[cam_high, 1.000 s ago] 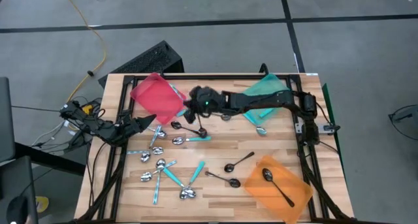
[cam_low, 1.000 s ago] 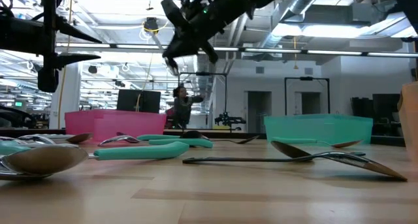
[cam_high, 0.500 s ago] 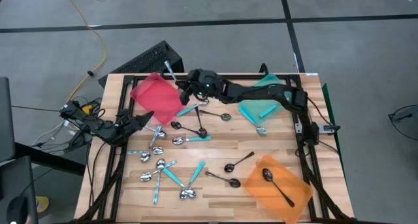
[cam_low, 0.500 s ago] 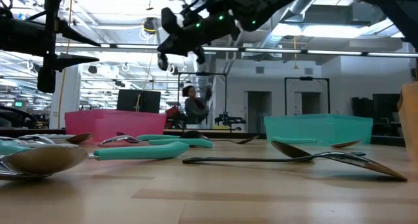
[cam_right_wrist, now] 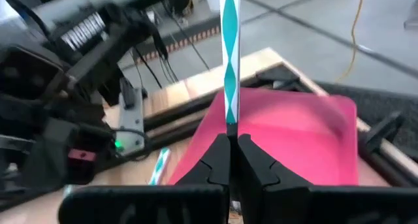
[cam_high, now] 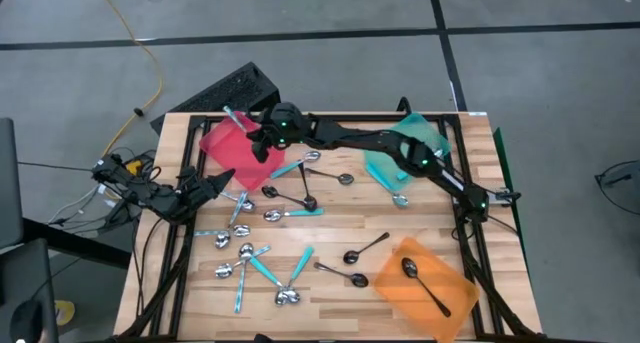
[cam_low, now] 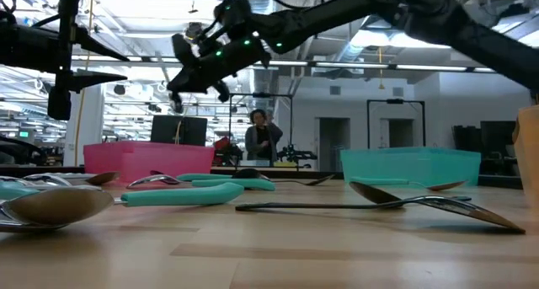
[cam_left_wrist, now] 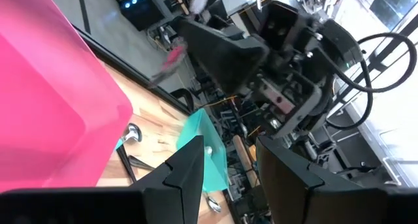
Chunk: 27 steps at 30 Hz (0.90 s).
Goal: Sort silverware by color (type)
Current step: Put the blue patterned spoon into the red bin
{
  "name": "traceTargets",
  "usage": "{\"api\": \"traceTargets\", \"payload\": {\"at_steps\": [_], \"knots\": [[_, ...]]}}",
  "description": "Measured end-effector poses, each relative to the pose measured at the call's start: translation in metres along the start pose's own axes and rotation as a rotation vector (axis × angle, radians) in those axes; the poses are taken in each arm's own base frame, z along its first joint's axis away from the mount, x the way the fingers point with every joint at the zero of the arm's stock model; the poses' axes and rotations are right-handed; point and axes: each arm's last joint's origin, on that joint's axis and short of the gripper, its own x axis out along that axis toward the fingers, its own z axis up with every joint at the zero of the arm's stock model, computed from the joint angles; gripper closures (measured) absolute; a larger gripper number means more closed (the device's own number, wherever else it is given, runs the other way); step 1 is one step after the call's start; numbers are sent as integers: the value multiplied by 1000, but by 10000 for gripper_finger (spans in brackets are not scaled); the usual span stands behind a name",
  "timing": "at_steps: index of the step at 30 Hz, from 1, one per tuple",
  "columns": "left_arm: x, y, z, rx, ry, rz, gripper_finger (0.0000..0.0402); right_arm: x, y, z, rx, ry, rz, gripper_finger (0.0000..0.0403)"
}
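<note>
My right gripper (cam_high: pixel 262 135) reaches across the table and hangs above the red tray (cam_high: pixel 240 151) at the far left. It is shut on a teal-handled spoon (cam_high: pixel 236 119). The spoon's handle (cam_right_wrist: pixel 230 48) sticks out past the fingertips and its bowl is hidden. My left gripper (cam_high: pixel 225 180) is open and empty, in the air at the table's left, near the red tray. Teal-handled spoons (cam_high: pixel 292 213), silver spoons (cam_high: pixel 240 205) and black spoons (cam_high: pixel 365 248) lie flat on the table. My right gripper pinches the spoon's teal handle (cam_right_wrist: pixel 230 119) between its two fingers (cam_right_wrist: pixel 215 160). The handle runs along the fingers and juts out beyond their tips. The spoon is lifted clear, above the red tray. The fingers hide the rest of the spoon.
A teal tray (cam_high: pixel 408 148) with spoons stands at the far right, under my right arm. An orange tray (cam_high: pixel 430 283) with a black spoon stands at the near right. Several spoons lie at the near left (cam_high: pixel 255 268). A person (cam_low: pixel 263 137) stands in the room beyond the table.
My right gripper has carried the teal-handled spoon from the table's middle toward its left and far edges. It now hangs over the red tray and has stayed shut, with the spoon clear of the table throughout.
</note>
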Motion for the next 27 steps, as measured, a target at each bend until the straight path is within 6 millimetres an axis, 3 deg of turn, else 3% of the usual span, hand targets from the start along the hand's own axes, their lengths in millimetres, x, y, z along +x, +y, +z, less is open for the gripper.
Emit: {"api": "traceTargets", "payload": {"at_steps": [23,27], "knots": [[0,2,-1,-5,5,7,278,33,-14,-61,9,179,-103,374],[0,2,-1,-4,5,8,278,35,-16,-62,8,158,-128,374]]}}
